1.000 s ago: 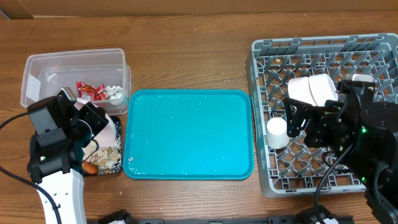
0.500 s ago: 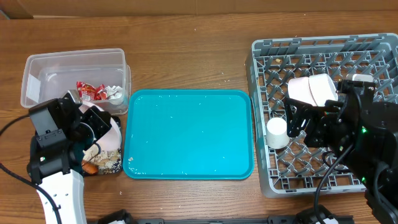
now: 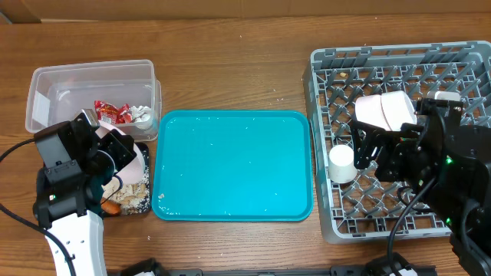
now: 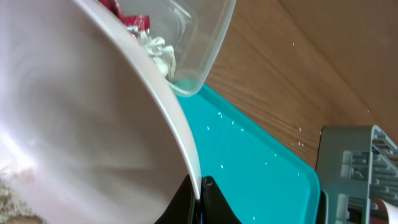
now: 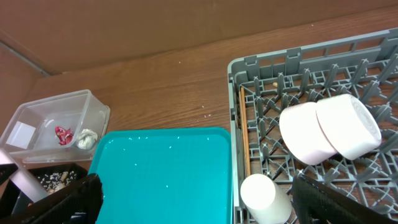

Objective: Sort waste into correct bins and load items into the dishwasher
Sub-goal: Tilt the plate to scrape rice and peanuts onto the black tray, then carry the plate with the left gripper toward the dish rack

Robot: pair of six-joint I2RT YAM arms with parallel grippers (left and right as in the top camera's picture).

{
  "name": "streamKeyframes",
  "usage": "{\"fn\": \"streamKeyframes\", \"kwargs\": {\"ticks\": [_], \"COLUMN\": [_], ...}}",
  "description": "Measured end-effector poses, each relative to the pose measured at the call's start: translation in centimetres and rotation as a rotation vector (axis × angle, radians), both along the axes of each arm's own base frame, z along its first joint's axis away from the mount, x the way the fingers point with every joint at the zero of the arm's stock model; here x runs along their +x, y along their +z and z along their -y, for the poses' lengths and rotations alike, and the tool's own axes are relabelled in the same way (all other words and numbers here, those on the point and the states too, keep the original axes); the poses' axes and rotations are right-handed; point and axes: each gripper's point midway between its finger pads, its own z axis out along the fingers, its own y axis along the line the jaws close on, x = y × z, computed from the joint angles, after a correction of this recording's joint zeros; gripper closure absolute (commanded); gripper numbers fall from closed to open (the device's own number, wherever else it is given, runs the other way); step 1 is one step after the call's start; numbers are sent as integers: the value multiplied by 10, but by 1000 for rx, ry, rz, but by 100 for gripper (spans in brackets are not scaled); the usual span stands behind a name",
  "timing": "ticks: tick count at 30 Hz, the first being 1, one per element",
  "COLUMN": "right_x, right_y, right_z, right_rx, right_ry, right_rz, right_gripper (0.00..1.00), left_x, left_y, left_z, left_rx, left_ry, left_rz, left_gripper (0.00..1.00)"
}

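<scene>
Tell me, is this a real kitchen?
Probably not. It looks more like a practice dish-clearing setup on a wooden table: a grey dish rack holds bowls, a clear tub holds rubbish, and a robot's left gripper holds a plate.

Even, bright, diffuse light; soft shadows. Overhead sharp. Left wrist: plate [image 4: 81, 124] close, blurred, washed pale.

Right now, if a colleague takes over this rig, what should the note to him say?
Left gripper shut on the plate, tilted over the black tray.
Right gripper open, empty, above the rack.
Done: red wrapper and paper ball in the clear tub; scraps and carrot on the black tray; two bowls and chopsticks in the rack.
Left to do: plate into the rack.
</scene>
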Motion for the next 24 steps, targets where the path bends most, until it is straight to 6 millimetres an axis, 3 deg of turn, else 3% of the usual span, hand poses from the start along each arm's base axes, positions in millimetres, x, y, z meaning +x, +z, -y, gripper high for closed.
{"fn": "streamKeyframes", "kwargs": {"ticks": [24], "right_x": [0], "right_y": [0], "right_z": [0], "right_rx": [0], "right_ry": [0], "right_rz": [0], "right_gripper": [0], "left_x": [-7], "left_y": [0], "left_z": [28], "left_rx": [-34], "left_ry": [-174], "left_rz": [12], "left_gripper": [96]}}
